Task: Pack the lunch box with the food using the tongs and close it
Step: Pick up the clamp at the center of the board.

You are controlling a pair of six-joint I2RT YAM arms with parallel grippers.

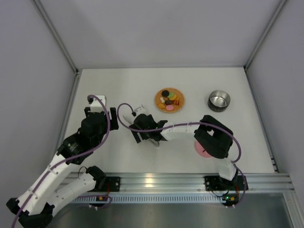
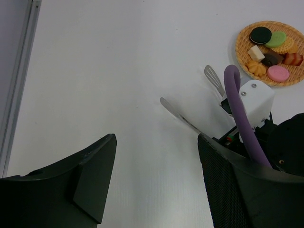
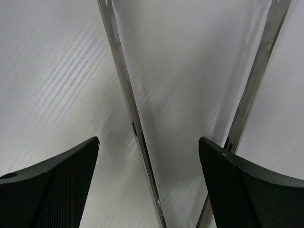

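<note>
White table boxed in by grey walls (image 1: 28, 71). Over at 9 o'clock the left jaws (image 2: 156, 156) hang wide open above bare table (image 1: 118, 85), gripping nothing. Near the middle the tongs (image 1: 154, 137) lie flat on the table. The right jaws (image 3: 148, 142) are spread loose around both tong arms, not pinching them. At roughly 12 o'clock the food (image 1: 168, 99) sits piled on a round woven mat (image 1: 158, 100). A pink lid (image 1: 200, 148) pokes out from under the right arm at about 4 o'clock. The lunch box (image 1: 219, 109) stands uncovered at 2 o'clock, well apart from the food.
</note>
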